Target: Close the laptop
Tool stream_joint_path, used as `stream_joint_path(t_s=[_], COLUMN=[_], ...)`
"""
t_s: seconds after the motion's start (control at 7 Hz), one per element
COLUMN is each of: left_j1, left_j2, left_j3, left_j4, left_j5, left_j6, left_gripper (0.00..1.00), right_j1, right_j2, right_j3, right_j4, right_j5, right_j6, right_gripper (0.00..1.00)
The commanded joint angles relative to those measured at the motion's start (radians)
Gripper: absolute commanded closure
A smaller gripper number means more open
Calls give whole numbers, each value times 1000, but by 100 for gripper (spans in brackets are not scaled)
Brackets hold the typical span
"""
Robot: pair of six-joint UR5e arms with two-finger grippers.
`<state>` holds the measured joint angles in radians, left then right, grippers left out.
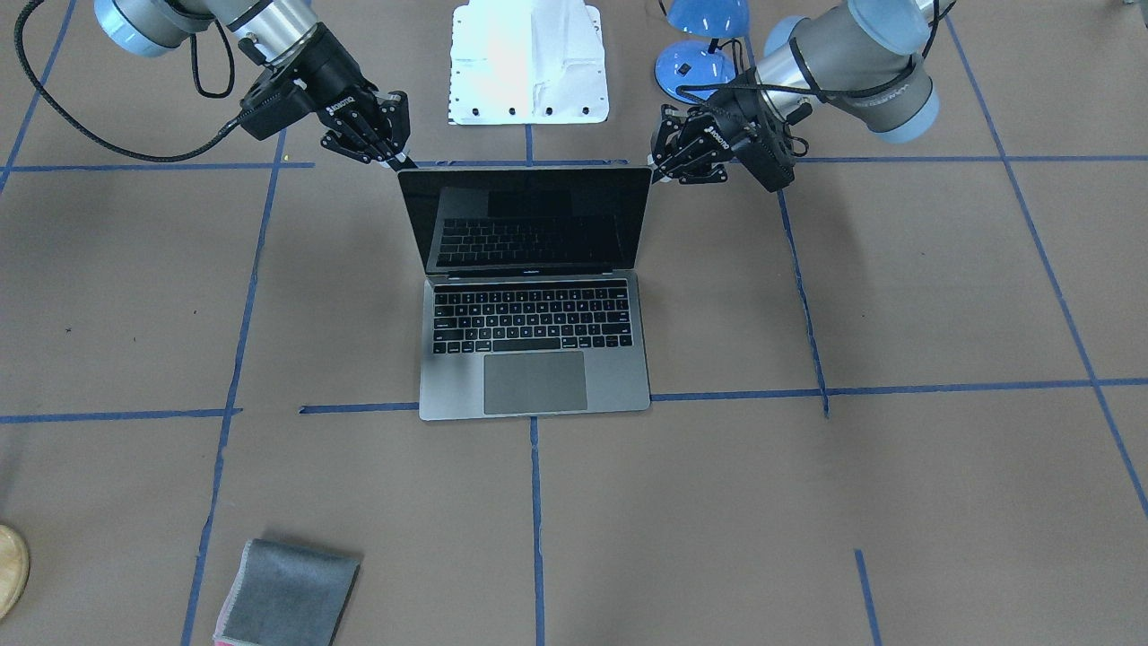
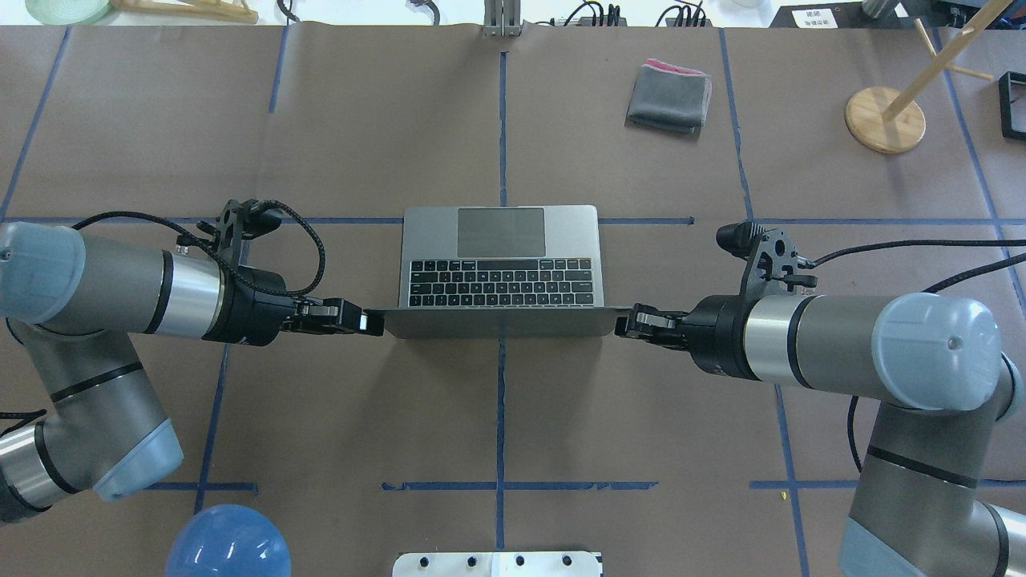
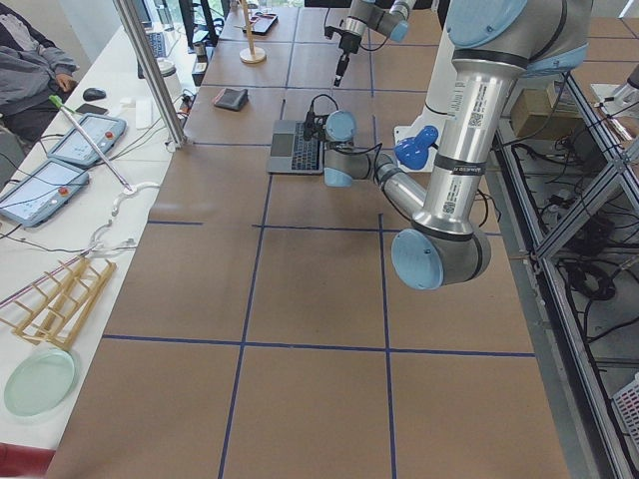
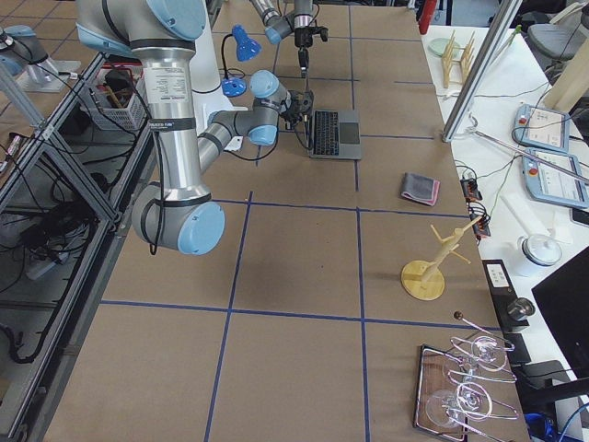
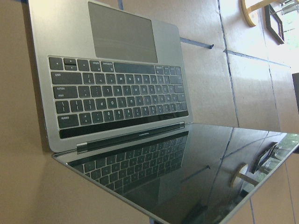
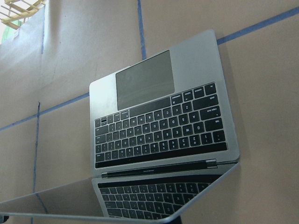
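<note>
The space-grey laptop [image 1: 535, 377] stands open in the middle of the table, its black screen [image 1: 529, 215] roughly upright and its keyboard facing away from me [image 2: 501, 240]. My left gripper [image 2: 365, 320] sits at the lid's top corner on my left, fingers together and touching its edge; it also shows in the front-facing view [image 1: 665, 169]. My right gripper [image 2: 629, 323] sits at the opposite top corner, fingers together, seen too in the front-facing view [image 1: 399, 160]. Both wrist views show keyboard and glossy screen [image 5: 117, 84] [image 6: 159, 116], with no fingers in view.
A grey folded cloth [image 2: 669, 98] lies beyond the laptop to the right. A wooden stand [image 2: 886, 120] is at the far right. A blue dome lamp [image 2: 228, 541] and a white plate [image 2: 497, 563] sit near my base.
</note>
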<state>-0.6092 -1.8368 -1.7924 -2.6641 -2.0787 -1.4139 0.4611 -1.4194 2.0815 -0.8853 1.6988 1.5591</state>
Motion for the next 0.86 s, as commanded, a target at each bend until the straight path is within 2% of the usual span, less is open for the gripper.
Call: stream_joint_path(t_s=[0.0,0.43,0.71], left_j1=[-27,-64,-92], left_j2=[-41,-116,-142], left_j3=[48,106,168], left_j4=[3,74,75], left_j5=[0,-1,-1], left_j6=[0,6,12], left_gripper=[100,100,100], right_j1=[52,105,120], right_j2=[69,80,140], right_j3=[-81,-115,-179], right_j4=[0,0,0], right_j5=[51,76,78], right_j6=[-4,-17,-17], right_gripper=[99,99,99])
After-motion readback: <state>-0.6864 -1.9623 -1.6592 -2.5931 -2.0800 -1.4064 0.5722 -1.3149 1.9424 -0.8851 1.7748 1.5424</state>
